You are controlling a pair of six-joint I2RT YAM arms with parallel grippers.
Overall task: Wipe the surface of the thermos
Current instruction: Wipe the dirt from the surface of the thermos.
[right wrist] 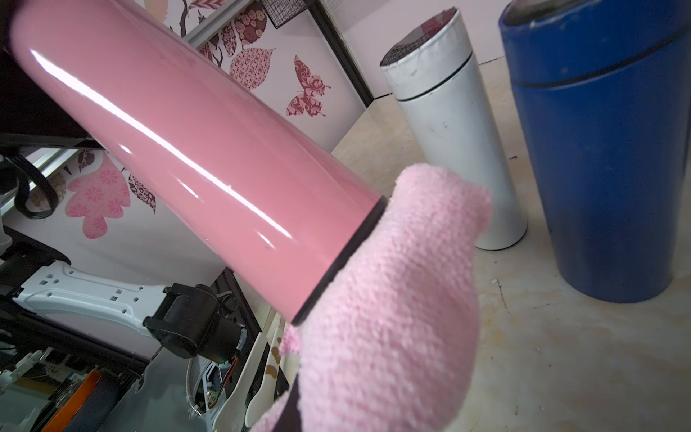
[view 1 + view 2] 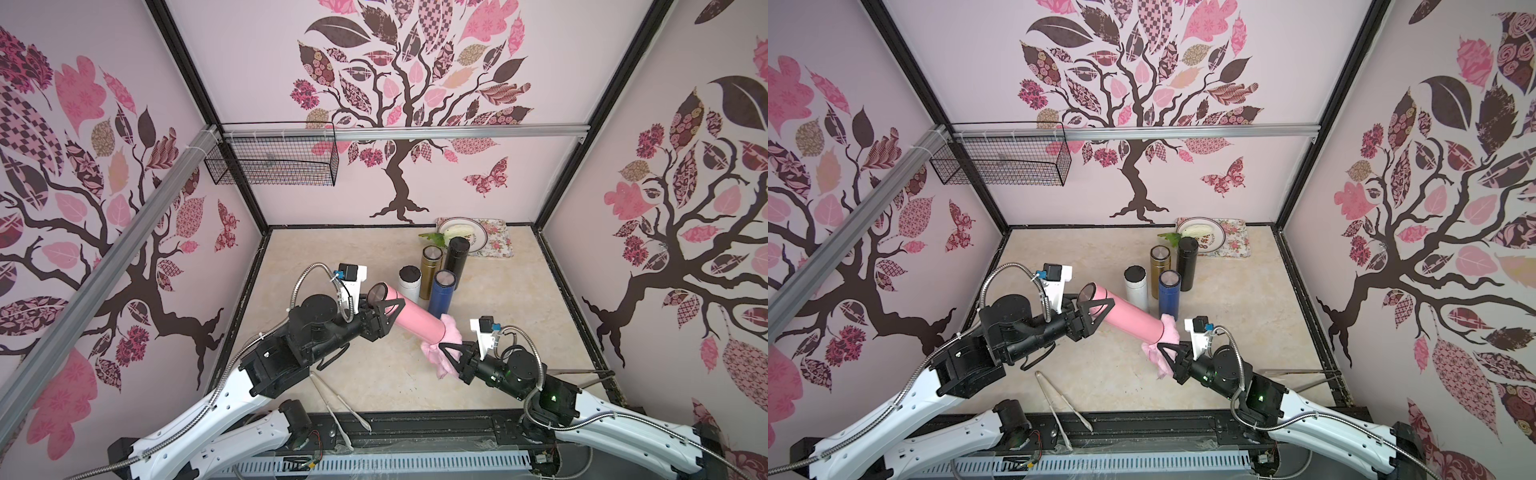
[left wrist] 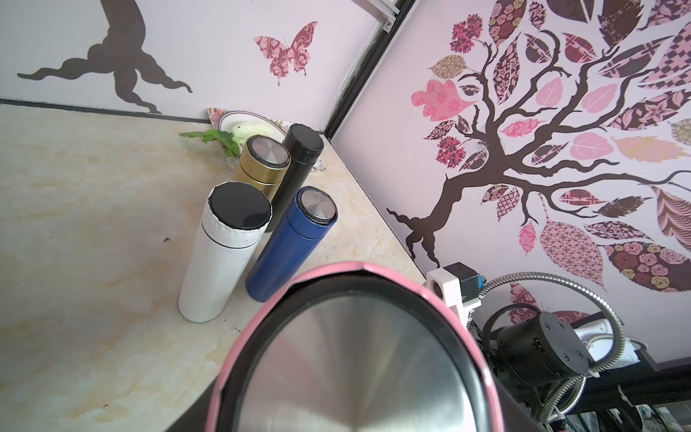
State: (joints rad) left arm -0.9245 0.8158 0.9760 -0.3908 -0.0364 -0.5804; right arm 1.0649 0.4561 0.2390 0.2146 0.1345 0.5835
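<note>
A pink thermos [image 2: 415, 318] [image 2: 1131, 316] hangs tilted above the table, steel-capped top end toward the left arm. My left gripper [image 2: 384, 309] [image 2: 1094, 309] is shut on it near the cap. In the left wrist view the thermos cap [image 3: 359, 359] fills the foreground and hides the jaws. My right gripper [image 2: 451, 353] [image 2: 1173, 353] is shut on a pink cloth [image 2: 442, 347] [image 2: 1163, 347]. The cloth [image 1: 392, 299] lies against the thermos [image 1: 194, 157] at its black-ringed bottom end and covers the right jaws.
Behind the pink one stand other flasks: white [image 2: 409, 282], blue [image 2: 442, 293], gold [image 2: 430, 266] and black [image 2: 456, 257]. A plate on a floral tray [image 2: 496, 245] sits at the back right. White tongs [image 2: 336, 409] lie at the front edge. A wire basket [image 2: 274, 162] hangs on the back wall.
</note>
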